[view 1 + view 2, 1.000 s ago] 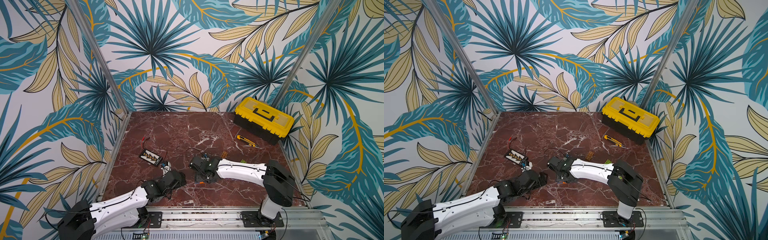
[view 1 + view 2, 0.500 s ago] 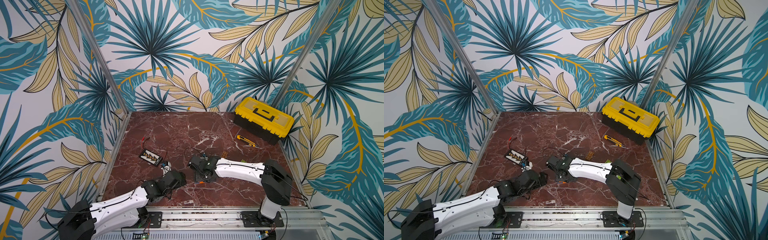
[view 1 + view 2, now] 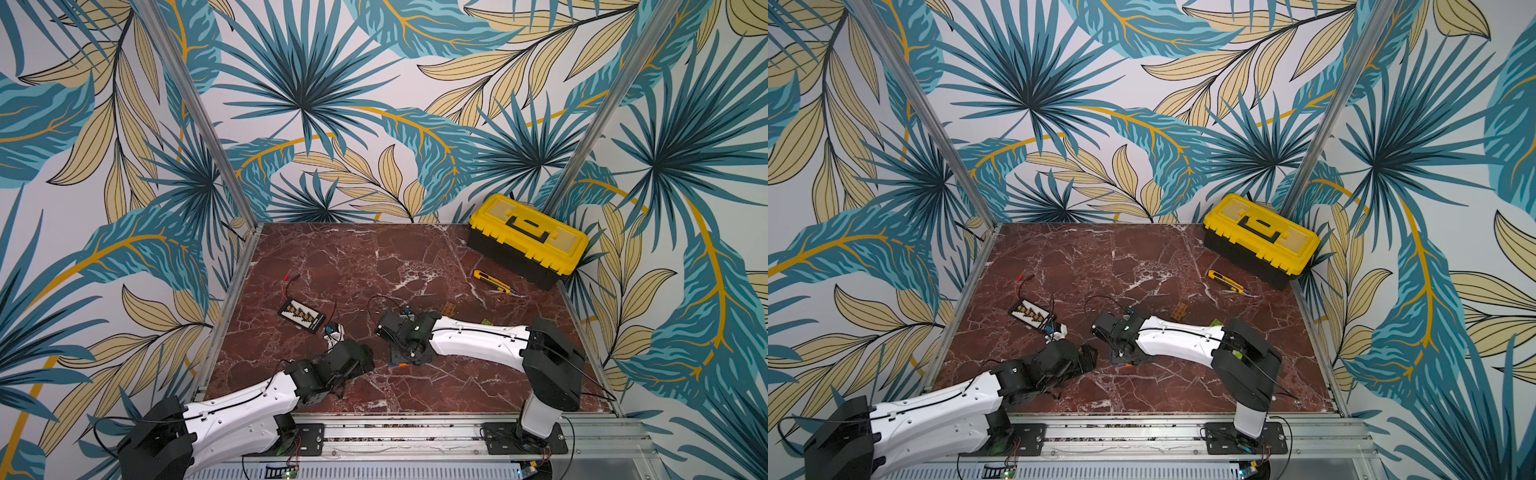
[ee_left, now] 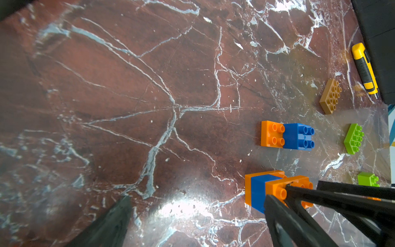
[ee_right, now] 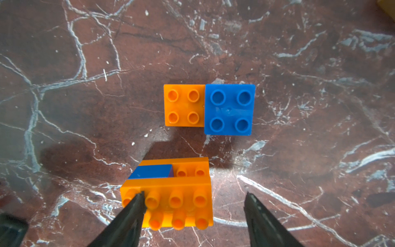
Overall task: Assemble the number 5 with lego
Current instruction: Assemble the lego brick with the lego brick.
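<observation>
Bricks lie on the red marbled desk (image 3: 332, 266), from its middle out toward 3 o'clock. Just to the 6 o'clock side of the middle stands a stack (image 5: 181, 205): an orange oblong, a blue square on one half of it, and a second orange oblong on top. The right tool (image 5: 193, 193) hangs over it, released. One finger (image 5: 134, 209) lies over the studs of the top oblong, while the other stands clear of the stack's side with bare desk between.

Just beside the stack, but apart from it, sits a pair (image 5: 228, 109): a blue square set higher over the end of an orange brick that shows four bare studs. Farther toward 3 o'clock lie a tan brick (image 4: 330, 97), a green brick (image 4: 353, 139) and a smaller green piece (image 4: 367, 179), each alone.

The left tool (image 3: 365, 361) sits low at about 7 o'clock, fingers spread wide, grasping nothing. A yellow knife (image 3: 492, 282) lies at 2 o'clock near the toolbox (image 3: 528, 237). A black board (image 3: 301, 316) lies at 9 o'clock.
</observation>
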